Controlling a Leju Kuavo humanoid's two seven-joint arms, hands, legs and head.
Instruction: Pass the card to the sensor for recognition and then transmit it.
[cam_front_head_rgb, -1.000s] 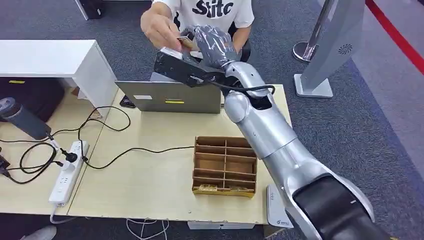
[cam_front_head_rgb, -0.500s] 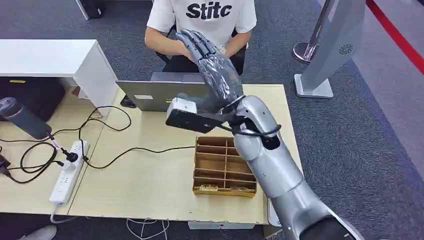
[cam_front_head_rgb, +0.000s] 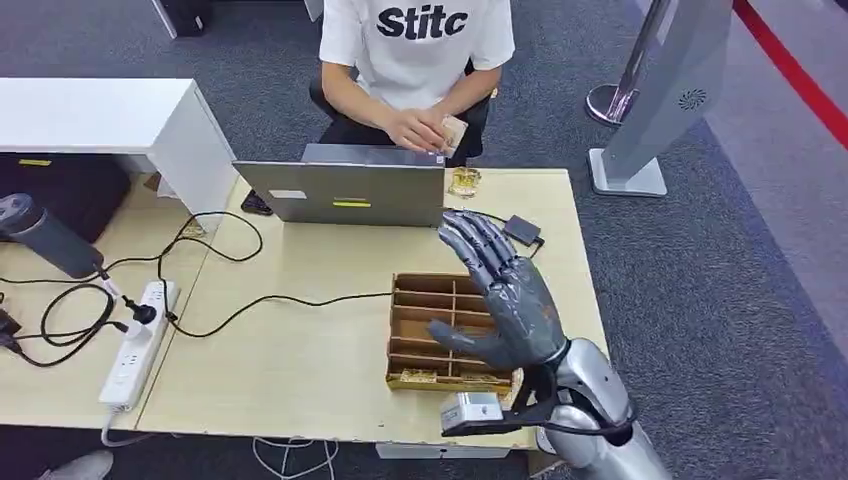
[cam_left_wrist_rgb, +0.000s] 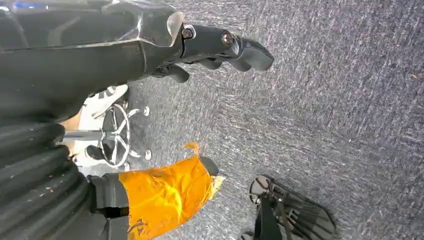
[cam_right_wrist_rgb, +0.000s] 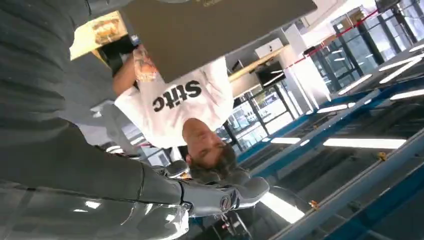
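My right hand (cam_front_head_rgb: 505, 300) hovers open over the brown cardboard divider box (cam_front_head_rgb: 430, 290), fingers spread, nothing in it. The person seated behind the desk holds the pale card (cam_front_head_rgb: 452, 130) in one hand, just beyond the laptop (cam_front_head_rgb: 345, 195). The right wrist view shows that card (cam_right_wrist_rgb: 145, 65) in the person's hand past my fingers (cam_right_wrist_rgb: 220, 197). A small black sensor (cam_front_head_rgb: 522, 229) with a cable lies on the desk ahead of my right hand. In the left wrist view my left hand (cam_left_wrist_rgb: 220, 45) hangs over the grey carpet, holding nothing.
A gold-coloured item (cam_front_head_rgb: 463, 181) lies at the desk's far edge beside the laptop. Several cards sit in the box's front row (cam_front_head_rgb: 420, 377). Cables and a white power strip (cam_front_head_rgb: 135, 345) cover the desk's left side. A white cabinet (cam_front_head_rgb: 100, 115) stands far left, a grey kiosk stand (cam_front_head_rgb: 670, 80) far right.
My right arm has drawn back from the person and come down over the divider box, hand empty. The person has taken the card and lowered it behind the laptop.
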